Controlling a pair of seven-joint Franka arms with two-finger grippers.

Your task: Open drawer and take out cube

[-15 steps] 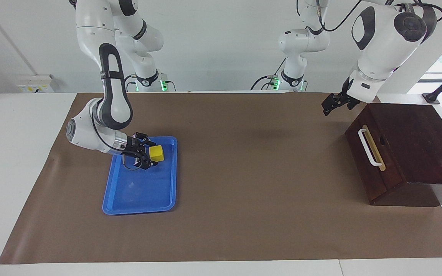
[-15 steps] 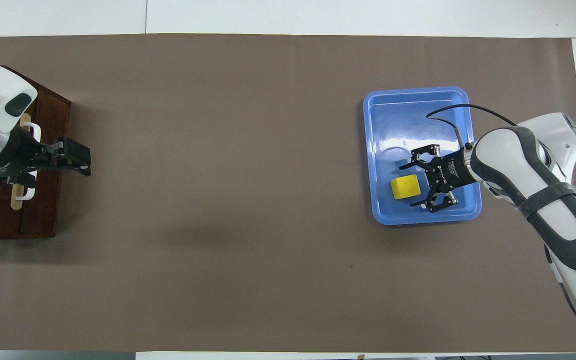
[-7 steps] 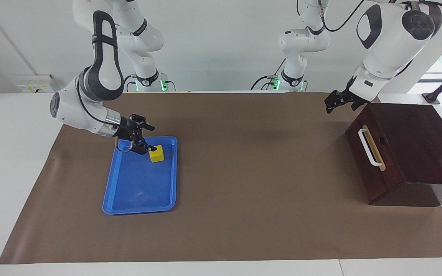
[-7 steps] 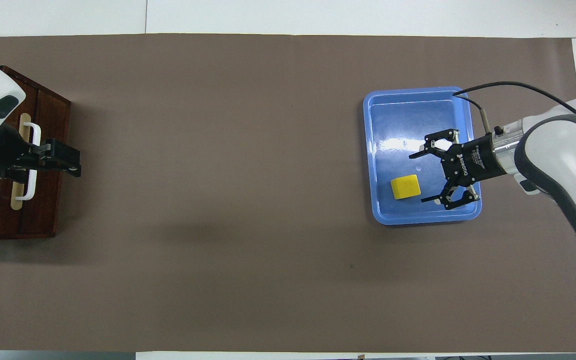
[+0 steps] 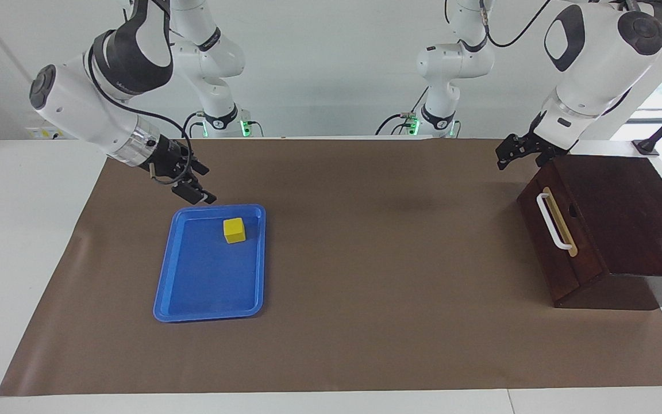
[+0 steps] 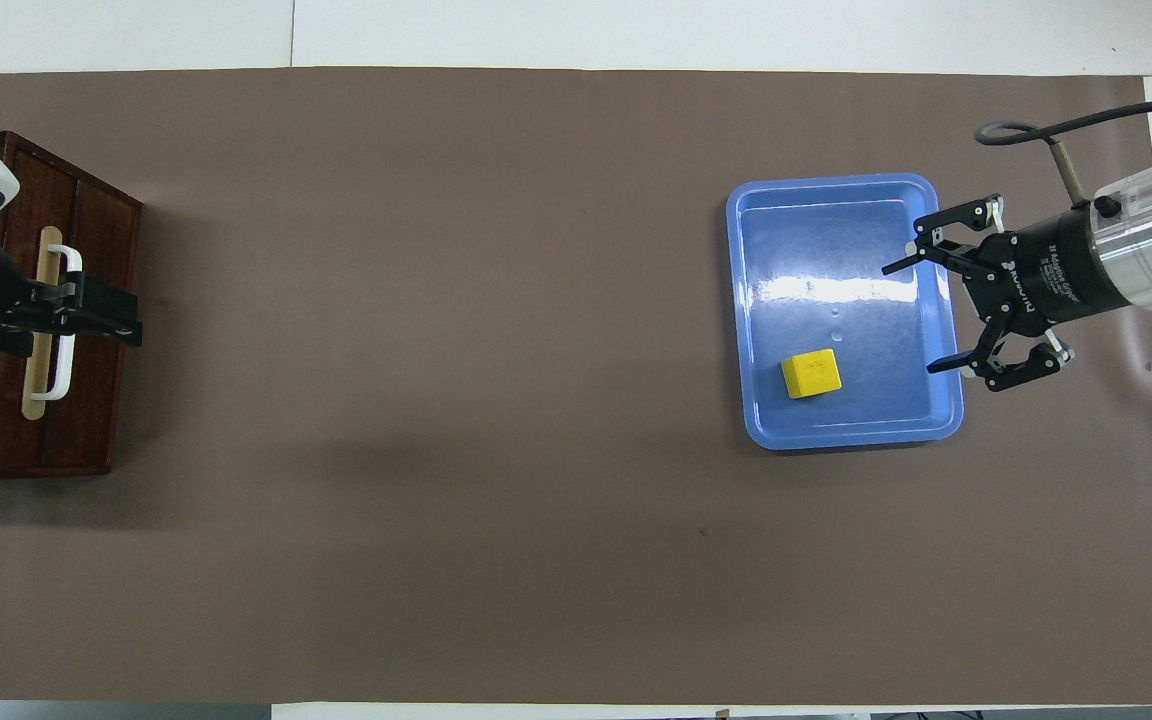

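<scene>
Drawer (image 6: 46,330) interior hidden, box cropped.

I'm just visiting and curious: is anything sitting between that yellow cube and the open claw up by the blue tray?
Nothing visible does. The cube lies alone on the blue tray, and the right gripper, open, hangs above the tray.

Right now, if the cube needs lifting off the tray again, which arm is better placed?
Right. Its open right gripper hangs over the blue tray holding the cube; the left gripper is up by the drawer.
</scene>
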